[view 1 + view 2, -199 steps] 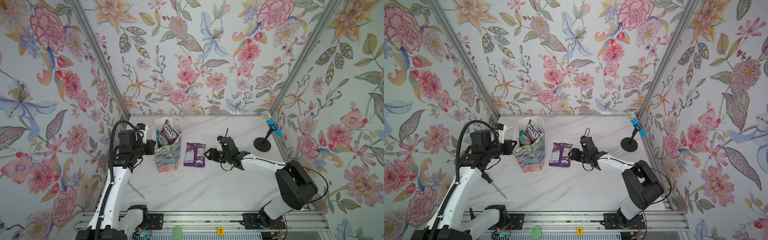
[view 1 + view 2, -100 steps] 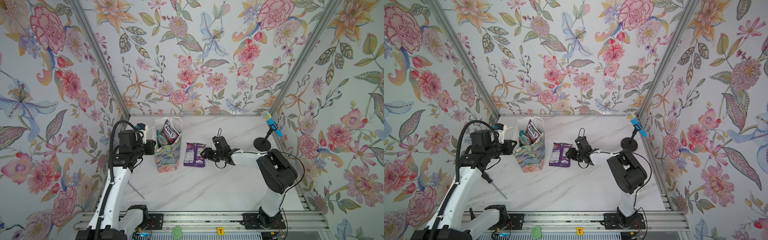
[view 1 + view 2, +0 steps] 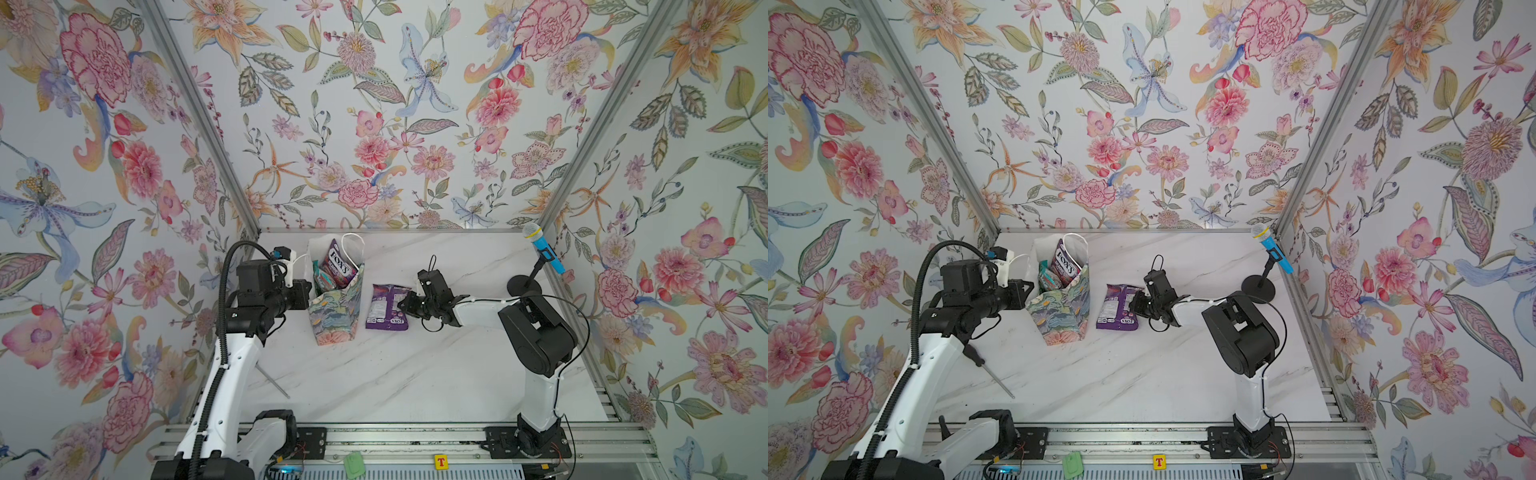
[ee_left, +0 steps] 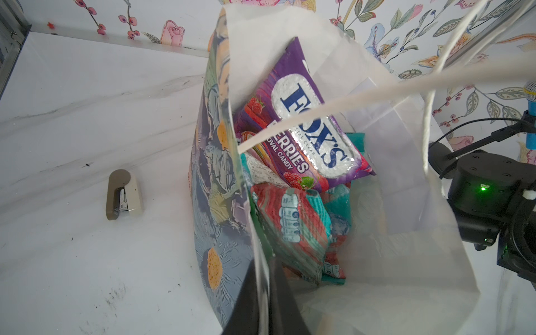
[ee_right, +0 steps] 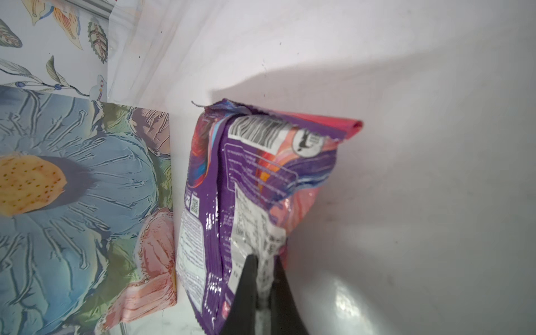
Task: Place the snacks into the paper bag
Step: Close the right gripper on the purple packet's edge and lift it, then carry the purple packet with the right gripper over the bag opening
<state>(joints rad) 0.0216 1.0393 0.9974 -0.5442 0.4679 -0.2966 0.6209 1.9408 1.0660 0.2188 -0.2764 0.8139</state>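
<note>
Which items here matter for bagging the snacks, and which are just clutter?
Job:
- painted paper gift bag
- flat purple glossy pouch beside it
- purple FOX'S pouch and teal-red pouch, inside the bag

Clutter:
- beige-brown stapler
- thin metal screwdriver
- blue microphone on a black round stand

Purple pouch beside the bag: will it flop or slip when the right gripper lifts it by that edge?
Likely floppy: the purple pouch is thin creased film pinched at one edge by the right gripper, so the rest should sag. Possibly slippery: its surface is glossy. Probably light; it could swing into the paper bag close beside it.
</note>
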